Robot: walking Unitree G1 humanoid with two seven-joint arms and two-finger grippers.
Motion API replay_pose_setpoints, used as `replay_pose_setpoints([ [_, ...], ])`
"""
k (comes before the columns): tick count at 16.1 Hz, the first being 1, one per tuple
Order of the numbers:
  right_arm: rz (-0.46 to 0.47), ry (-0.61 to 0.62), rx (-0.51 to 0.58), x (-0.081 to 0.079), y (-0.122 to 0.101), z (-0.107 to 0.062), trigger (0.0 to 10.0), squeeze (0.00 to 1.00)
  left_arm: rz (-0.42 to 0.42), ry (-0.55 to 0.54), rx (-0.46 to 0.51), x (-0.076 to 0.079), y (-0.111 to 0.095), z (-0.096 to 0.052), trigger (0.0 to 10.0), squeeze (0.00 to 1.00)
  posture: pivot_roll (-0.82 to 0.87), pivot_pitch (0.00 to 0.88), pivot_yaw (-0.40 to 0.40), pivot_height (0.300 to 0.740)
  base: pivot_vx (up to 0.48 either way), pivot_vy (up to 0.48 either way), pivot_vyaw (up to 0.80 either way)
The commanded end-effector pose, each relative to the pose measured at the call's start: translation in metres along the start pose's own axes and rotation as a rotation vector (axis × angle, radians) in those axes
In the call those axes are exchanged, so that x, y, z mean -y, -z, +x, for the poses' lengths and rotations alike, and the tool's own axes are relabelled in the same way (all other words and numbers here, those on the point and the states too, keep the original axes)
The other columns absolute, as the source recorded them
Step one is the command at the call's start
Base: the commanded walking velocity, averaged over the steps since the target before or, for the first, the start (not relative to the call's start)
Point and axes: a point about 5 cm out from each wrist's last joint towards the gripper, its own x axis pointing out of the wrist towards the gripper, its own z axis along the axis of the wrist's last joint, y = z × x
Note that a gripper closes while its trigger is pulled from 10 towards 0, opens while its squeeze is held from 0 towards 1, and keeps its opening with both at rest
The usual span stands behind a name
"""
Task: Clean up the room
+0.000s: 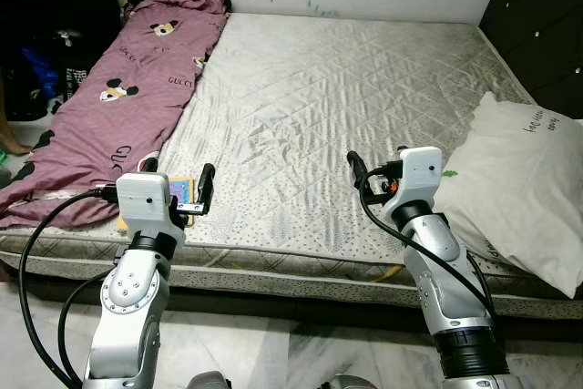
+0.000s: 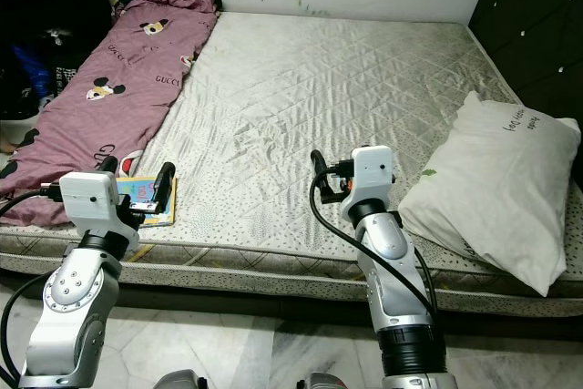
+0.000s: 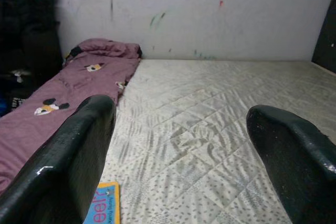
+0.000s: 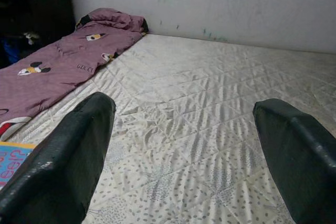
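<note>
Both hands over the mattress (image 1: 346,79) front edge, fingers spread, nothing gripped. Left hand (image 1: 179,187) sits near the front-left corner, directly above a colourful book (image 2: 148,198) lying flat on the mattress at that edge. Right hand (image 1: 376,168) hovers mid front edge over bare quilting. Purple printed blanket (image 1: 118,88) runs along the left edge up to the wall. White pillow (image 1: 524,184) lies at the front-right corner, overhanging the mattress edge.
</note>
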Motion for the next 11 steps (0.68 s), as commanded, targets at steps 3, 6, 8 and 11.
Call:
replay_pose_setpoints([
  [3,0.010,0.007,0.007,0.0007,-0.0019,0.0025,10.0,0.00,-0.002,0.009,-0.001,-0.0009,0.0004,-0.0003,10.0,0.00,-0.07,0.000,-0.015,0.740,0.251,0.000,-0.39],
  [6,0.013,0.008,0.008,0.0004,-0.0022,0.0028,10.0,0.00,-0.005,0.011,0.000,-0.0004,0.0000,-0.0011,10.0,0.00,-0.07,0.000,-0.013,0.740,0.285,0.000,-0.74],
  [8,0.014,0.011,0.007,0.0008,-0.0019,0.0028,10.0,0.00,-0.007,0.013,-0.002,0.0004,0.0005,-0.0011,10.0,0.00,-0.07,0.000,-0.013,0.740,0.298,0.000,-0.76],
  [11,0.020,0.018,0.001,0.0008,0.0005,0.0039,10.0,0.00,-0.016,0.018,-0.011,0.0021,0.0029,-0.0004,10.0,0.00,-0.07,0.000,-0.011,0.740,0.306,0.000,0.00],
])
